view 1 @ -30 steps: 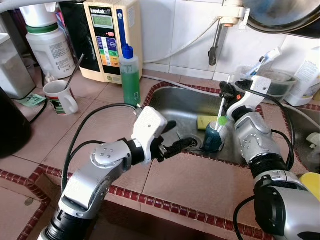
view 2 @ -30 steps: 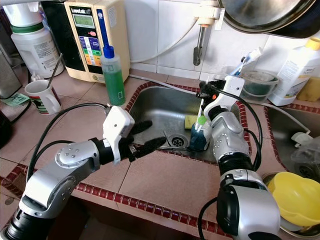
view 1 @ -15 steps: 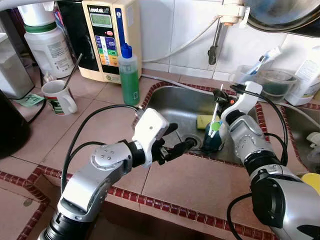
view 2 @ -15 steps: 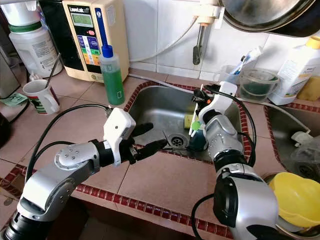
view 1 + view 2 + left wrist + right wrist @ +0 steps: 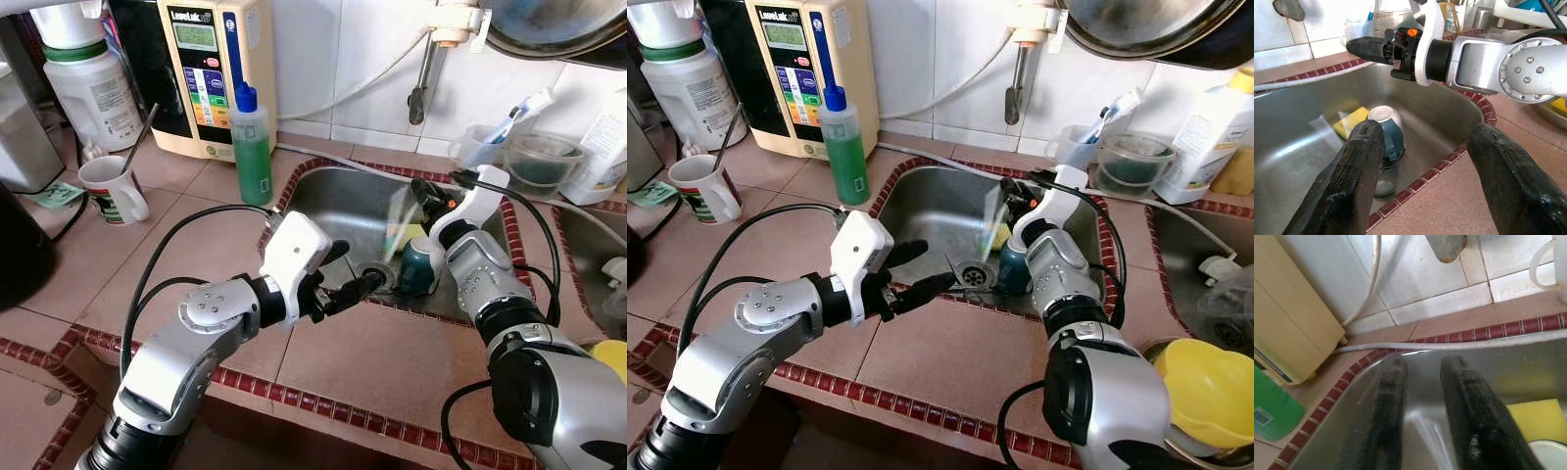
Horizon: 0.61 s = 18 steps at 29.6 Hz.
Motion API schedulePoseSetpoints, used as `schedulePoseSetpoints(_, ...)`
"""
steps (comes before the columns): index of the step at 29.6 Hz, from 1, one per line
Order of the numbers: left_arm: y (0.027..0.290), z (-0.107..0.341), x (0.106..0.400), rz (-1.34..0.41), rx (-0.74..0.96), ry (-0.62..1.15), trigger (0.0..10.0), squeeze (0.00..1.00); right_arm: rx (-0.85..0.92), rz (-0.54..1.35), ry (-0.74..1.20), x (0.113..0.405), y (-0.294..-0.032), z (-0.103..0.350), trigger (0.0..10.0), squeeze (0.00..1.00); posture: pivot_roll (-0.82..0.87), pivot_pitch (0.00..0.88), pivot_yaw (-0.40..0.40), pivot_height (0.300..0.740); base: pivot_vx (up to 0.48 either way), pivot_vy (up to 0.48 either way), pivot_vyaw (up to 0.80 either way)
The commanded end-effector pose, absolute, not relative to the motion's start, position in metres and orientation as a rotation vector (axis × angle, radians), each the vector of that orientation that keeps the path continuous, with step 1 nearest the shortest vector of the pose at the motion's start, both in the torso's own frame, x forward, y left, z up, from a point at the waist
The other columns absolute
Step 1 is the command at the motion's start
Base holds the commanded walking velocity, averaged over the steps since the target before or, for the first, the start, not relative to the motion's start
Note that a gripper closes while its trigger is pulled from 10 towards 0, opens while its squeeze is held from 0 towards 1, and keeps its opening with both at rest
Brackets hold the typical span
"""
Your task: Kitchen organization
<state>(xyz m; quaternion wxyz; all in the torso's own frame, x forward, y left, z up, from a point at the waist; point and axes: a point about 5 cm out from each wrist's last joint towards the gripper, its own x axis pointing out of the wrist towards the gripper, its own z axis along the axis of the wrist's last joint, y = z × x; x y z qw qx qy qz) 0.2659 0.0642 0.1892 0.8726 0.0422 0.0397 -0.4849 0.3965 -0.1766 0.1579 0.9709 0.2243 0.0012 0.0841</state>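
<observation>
A teal mug (image 5: pixel 421 269) stands mouth-down in the steel sink (image 5: pixel 338 201), with a yellow sponge (image 5: pixel 1354 122) lying behind it. My right gripper (image 5: pixel 423 192) hovers over the sink just behind the mug, open, with nothing between its fingers (image 5: pixel 1469 416). A white and green brush (image 5: pixel 396 220) shows as a blurred streak in the sink, to the left of the mug and clear of the gripper. My left gripper (image 5: pixel 348 269) is open at the sink's front rim, pointing at the mug and empty.
A green soap bottle (image 5: pixel 254 147), a white mug with a spoon (image 5: pixel 118 189) and a water machine (image 5: pixel 217 69) stand on the tiled counter to the left. Behind the sink are the faucet (image 5: pixel 421 93), a cup with a toothbrush (image 5: pixel 485 147) and a clear container (image 5: pixel 542 162). A yellow bowl (image 5: pixel 1205 387) sits at the right.
My right gripper held the brush upright over the mug; it has let go and moved slightly left, and the brush now blurs down into the sink. The left arm has barely moved.
</observation>
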Motion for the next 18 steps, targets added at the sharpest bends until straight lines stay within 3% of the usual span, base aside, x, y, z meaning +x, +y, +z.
schedulePoseSetpoints(1,0.063,0.194,0.265,-1.018,0.097,0.069,10.0,0.00,0.461,0.179,-0.009,0.398,-0.176,0.162,10.0,1.00,0.07,0.051,0.009,0.740,0.000,0.000,0.00)
schedulePoseSetpoints(9,0.065,0.195,0.270,-0.995,0.102,0.053,10.0,0.00,0.435,0.203,-0.053,0.400,-0.174,0.172,10.0,1.00,0.07,0.042,0.007,0.740,0.000,0.000,0.00)
schedulePoseSetpoints(18,0.074,0.197,0.288,-0.831,0.095,0.002,10.0,0.00,0.335,0.231,-0.180,0.400,-0.174,0.190,10.0,1.00,0.07,0.007,-0.008,0.740,0.000,0.000,0.00)
